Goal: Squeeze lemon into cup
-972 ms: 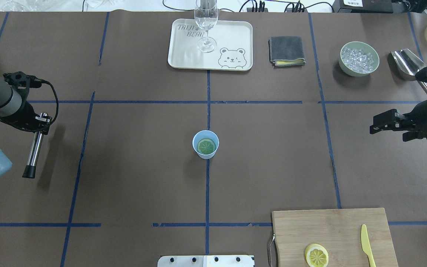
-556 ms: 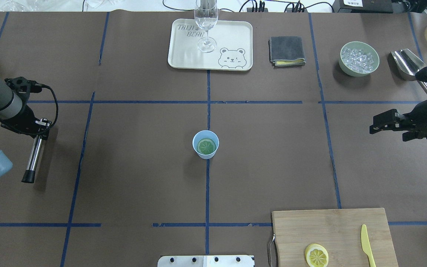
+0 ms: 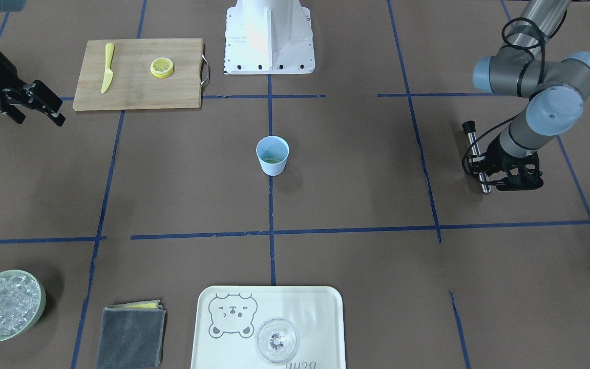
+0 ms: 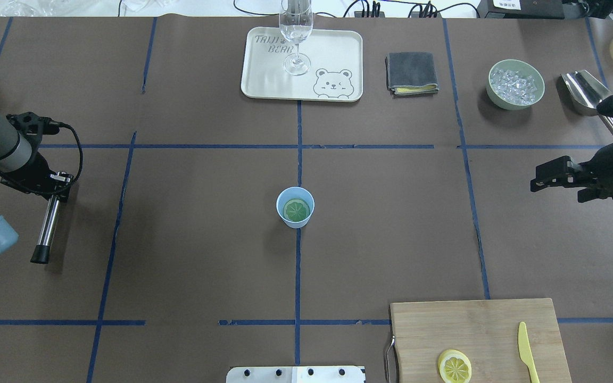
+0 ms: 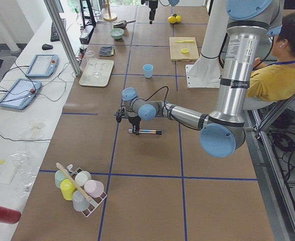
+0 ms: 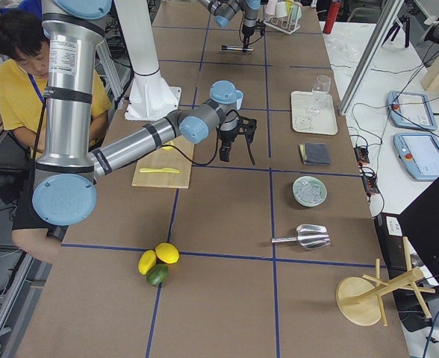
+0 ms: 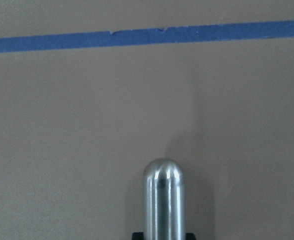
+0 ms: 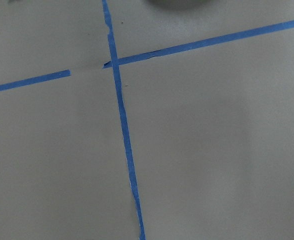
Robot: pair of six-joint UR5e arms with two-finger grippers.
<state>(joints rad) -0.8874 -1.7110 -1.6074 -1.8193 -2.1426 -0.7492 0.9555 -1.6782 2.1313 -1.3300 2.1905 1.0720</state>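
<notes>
The light-blue cup (image 4: pixel 295 207) stands upright at the table's middle, also in the front-facing view (image 3: pixel 272 155). A round greenish citrus slice (image 4: pixel 296 210) lies inside it. A bright-yellow lemon slice (image 4: pixel 454 366) lies on the wooden cutting board (image 4: pixel 477 330), also in the front-facing view (image 3: pixel 162 67). My left gripper (image 4: pixel 57 183) is far left of the cup, shut on a metal rod (image 4: pixel 48 223) held low over the table. The rod's rounded end shows in the left wrist view (image 7: pixel 164 197). My right gripper (image 4: pixel 556 191) is open and empty, far right of the cup.
A yellow knife (image 4: pixel 525 351) lies on the board. At the back stand a tray (image 4: pixel 333 53) with a clear glass (image 4: pixel 296 32), a grey cloth (image 4: pixel 412 72), a bowl of ice (image 4: pixel 516 84) and a metal scoop (image 4: pixel 583 91). The robot base (image 3: pixel 269 36) sits at the near edge.
My left gripper has moved a little down and towards the near edge with the rod. The right arm, cup and lemon have not moved.
</notes>
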